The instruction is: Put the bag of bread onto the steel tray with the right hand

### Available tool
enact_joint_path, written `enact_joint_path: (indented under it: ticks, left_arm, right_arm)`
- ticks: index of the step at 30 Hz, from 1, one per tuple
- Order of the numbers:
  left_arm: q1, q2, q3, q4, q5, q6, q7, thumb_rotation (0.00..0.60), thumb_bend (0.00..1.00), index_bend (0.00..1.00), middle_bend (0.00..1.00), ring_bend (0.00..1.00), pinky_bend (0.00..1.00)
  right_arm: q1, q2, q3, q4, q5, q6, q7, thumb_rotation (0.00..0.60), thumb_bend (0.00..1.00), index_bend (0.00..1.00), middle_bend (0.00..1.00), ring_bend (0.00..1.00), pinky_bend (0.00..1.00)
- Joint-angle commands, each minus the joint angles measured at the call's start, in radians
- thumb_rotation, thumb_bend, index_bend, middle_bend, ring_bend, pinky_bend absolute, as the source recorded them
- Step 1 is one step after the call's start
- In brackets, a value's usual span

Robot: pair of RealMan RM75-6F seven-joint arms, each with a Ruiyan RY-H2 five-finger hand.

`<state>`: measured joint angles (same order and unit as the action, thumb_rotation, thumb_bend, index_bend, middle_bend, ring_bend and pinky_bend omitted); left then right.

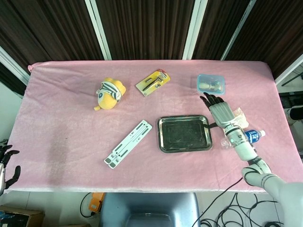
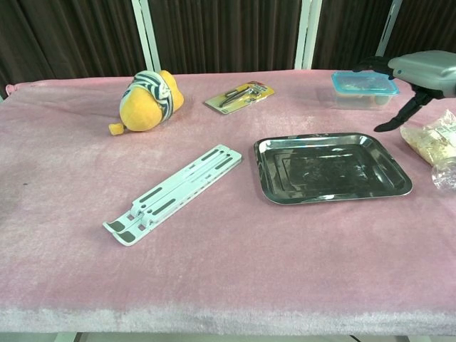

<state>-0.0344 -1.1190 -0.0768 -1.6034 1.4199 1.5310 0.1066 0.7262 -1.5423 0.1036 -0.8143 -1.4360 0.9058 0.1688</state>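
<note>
**Right hand poised over the bread bag**

At the frame's lower left edge, the left hand [image 1: 5, 163] hangs idle, fingers apart. The shiny rectangular steel tray [image 1: 184, 134] lies bare at centre. Just right of it, the right hand [image 1: 220, 110] hovers with fingers spread, holding nothing, above the clear bag of bread [image 2: 433, 137], likely lining up a grasp.

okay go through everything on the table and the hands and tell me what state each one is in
right hand: open, fingers spread, over the bag, holding nothing
left hand: off the table's edge, holding nothing
bag of bread: on the cloth, beside the tray
steel tray: empty
plastic box: lid on
water bottle: lying on its side
</note>
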Motion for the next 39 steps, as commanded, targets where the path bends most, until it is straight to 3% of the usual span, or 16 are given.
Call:
enact_joint_path:
  ticks: [1,8,31,33,37,39]
  left_arm:
    - [-0.004,-0.001,-0.001,-0.001,-0.004,-0.006,0.005,0.600,0.44,0.32,0.19,0.13,0.34]
    - [-0.009,-0.004,-0.001,-0.001,-0.006,-0.014,0.012,0.600,0.44,0.32,0.19,0.13,0.34]
    - [-0.008,-0.008,0.000,-0.002,-0.014,-0.014,0.028,0.600,0.44,0.32,0.19,0.13,0.34]
    - [-0.008,-0.008,0.000,-0.001,-0.017,-0.015,0.029,0.600,0.44,0.32,0.19,0.13,0.34]
    - [-0.008,-0.009,-0.002,-0.001,-0.022,-0.017,0.029,0.600,0.44,0.32,0.19,0.13,0.34]
    - [-0.009,-0.009,-0.002,-0.001,-0.025,-0.018,0.030,0.600,0.44,0.32,0.19,0.13,0.34]
  right_arm:
    - [-0.053,0.144,-0.020,-0.159,0.052,-0.047,-0.147,0.600,0.22,0.16,0.13,0.15,0.32]
    - [-0.061,0.175,-0.012,-0.154,0.133,-0.113,-0.261,0.600,0.22,0.16,0.13,0.15,0.32]
    - [0.013,-0.030,-0.030,0.226,0.210,-0.444,-0.288,0.600,0.22,0.17,0.14,0.17,0.32]
    - [0.017,-0.049,-0.032,0.246,0.207,-0.453,-0.291,0.600,0.23,0.23,0.18,0.24,0.37]
    - [0.017,-0.067,-0.036,0.257,0.187,-0.439,-0.282,0.600,0.34,0.57,0.47,0.52,0.62]
    - [0.011,-0.075,-0.037,0.262,0.168,-0.398,-0.277,0.600,0.35,0.73,0.59,0.62,0.71]
